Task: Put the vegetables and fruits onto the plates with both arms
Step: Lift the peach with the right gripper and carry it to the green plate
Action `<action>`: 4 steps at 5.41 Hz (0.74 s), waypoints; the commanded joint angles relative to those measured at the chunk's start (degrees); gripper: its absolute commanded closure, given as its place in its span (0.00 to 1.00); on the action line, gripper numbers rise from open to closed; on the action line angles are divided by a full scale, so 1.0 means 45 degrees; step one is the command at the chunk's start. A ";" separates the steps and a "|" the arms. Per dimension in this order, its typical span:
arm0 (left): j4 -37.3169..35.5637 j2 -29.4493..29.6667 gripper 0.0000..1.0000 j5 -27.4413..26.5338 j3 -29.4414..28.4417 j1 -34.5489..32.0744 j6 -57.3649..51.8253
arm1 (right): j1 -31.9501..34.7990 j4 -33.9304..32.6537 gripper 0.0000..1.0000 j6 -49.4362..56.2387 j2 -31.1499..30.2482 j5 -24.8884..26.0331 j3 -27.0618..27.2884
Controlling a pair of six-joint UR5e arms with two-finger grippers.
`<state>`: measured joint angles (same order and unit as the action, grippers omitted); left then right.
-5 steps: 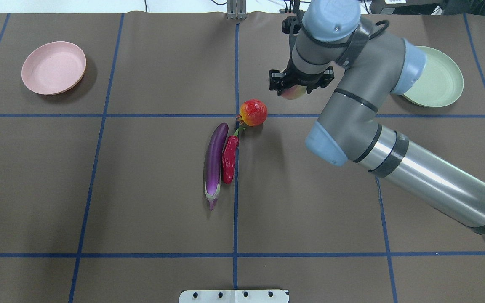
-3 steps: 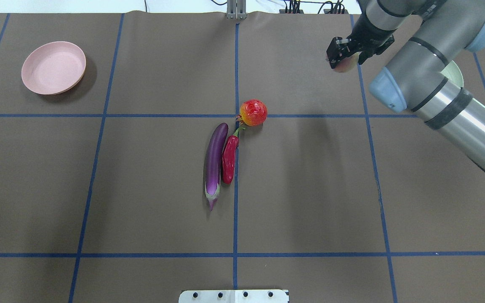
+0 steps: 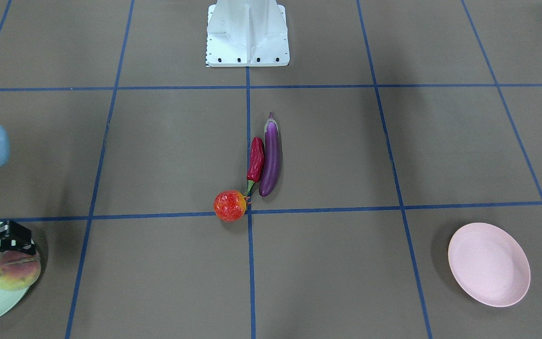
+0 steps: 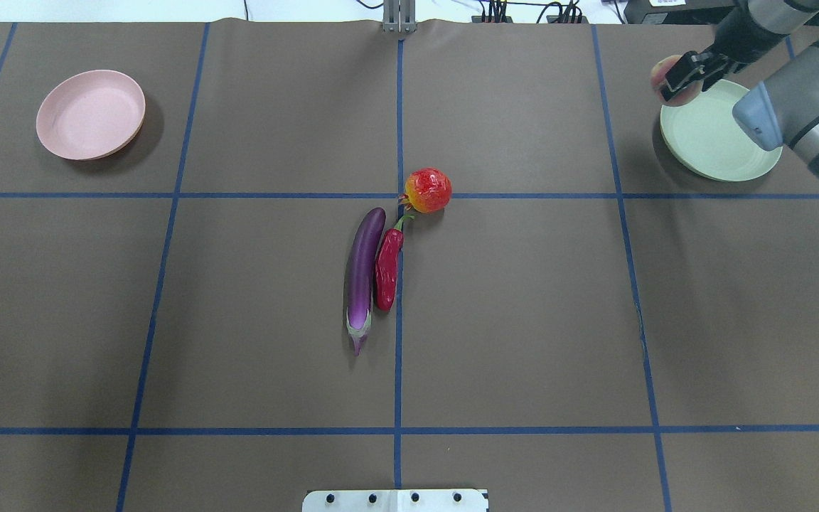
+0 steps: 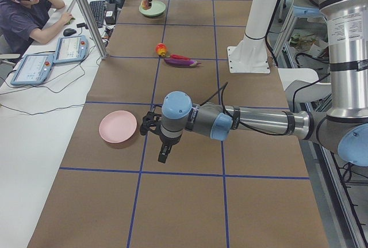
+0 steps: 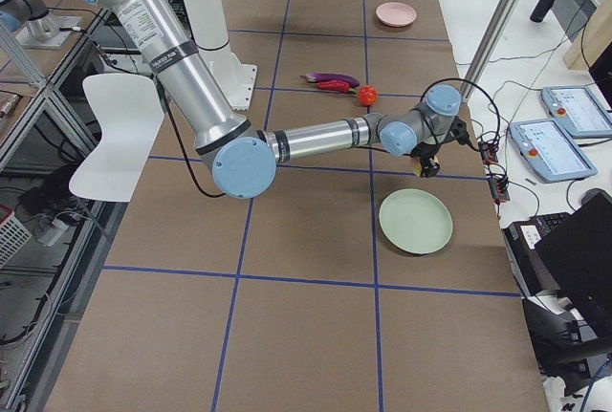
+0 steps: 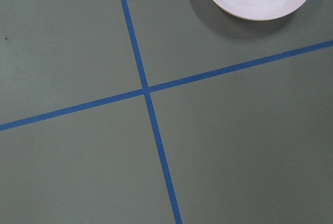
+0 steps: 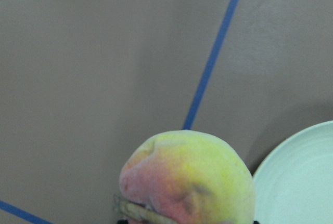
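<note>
My right gripper (image 4: 681, 71) is shut on the yellow-pink peach (image 4: 664, 74) and holds it above the far left rim of the mint green plate (image 4: 719, 139). The peach is at the bottom middle of the right wrist view (image 8: 187, 182), with the plate (image 8: 302, 182) beside it. The purple eggplant (image 4: 363, 274) and the red chili pepper (image 4: 387, 270) lie side by side at the table's middle. The red-orange fruit (image 4: 428, 190) sits just beyond them. The pink plate (image 4: 89, 114) is at the far left, bare. My left gripper (image 5: 152, 124) hovers beside the pink plate (image 5: 118, 127); it is open.
The white base block (image 4: 395, 500) sits at the table's near edge. Blue tape lines cross the brown table. An operator (image 5: 23, 12) sits at a side desk with tablets, beyond the table's far edge.
My right arm has swung right and away from the table's middle, carrying the peach to the green plate's rim. The eggplant, chili and red-orange fruit have not moved.
</note>
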<state>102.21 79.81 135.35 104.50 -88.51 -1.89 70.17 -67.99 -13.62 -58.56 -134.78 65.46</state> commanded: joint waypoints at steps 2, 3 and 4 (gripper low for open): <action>0.0001 -0.0001 0.00 0.0000 -0.0019 0.0000 -0.0010 | 0.0482 0.0226 0.28 0.1348 -0.0561 -0.0128 -0.1381; 0.0001 -0.0001 0.00 0.0000 0.0000 0.0000 -0.0010 | 0.0482 0.0361 0.01 0.1173 -0.0813 -0.0147 -0.0880; 0.0001 -0.0001 0.00 0.0000 0.0000 0.0000 -0.0010 | 0.0501 0.0305 0.00 0.0804 -0.0893 -0.0167 0.0053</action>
<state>102.22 79.81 135.35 104.48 -88.51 -1.93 72.37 -66.57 -8.73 -62.07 -135.45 62.42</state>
